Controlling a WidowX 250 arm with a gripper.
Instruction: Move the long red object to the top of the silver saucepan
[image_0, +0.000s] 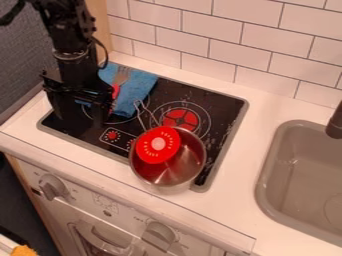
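1. The white table (267, 100) runs from the left side across the middle to the lower right of the frame, below a wall of white tiles (210, 30).
2. A white oven front (127, 215) drops away at the lower left and bottom centre.
3. The black cooktop (224, 107), edged in grey, is set into the table from left of centre to the middle.
4. A grey-beige sink (307, 170) sits at the right.
5. The black arm (63, 35) comes down from the upper left.
6. The silver saucepan (190, 167) stands upright just below centre, on the front right part of the cooktop, its wire handle pointing up and left.
7. The pincer (82, 119) hangs over the left part of the cooktop, open, its two fingers apart.
8. A blue cloth (138, 87) lies rumpled at the upper left, over the cooktop's back left part and just right of the pincer.
9. A round red piece (151, 154) with a pale centre and white marks is at the saucepan's upper left, overlapping its opening.
10. Two knobs (52, 187) (159, 234) stick out of the oven front.
11. The red-handled utensil (121, 76) lies on the cloth, its handle beside the pincer.
12. A dark tap (336, 122) shows at the right edge.
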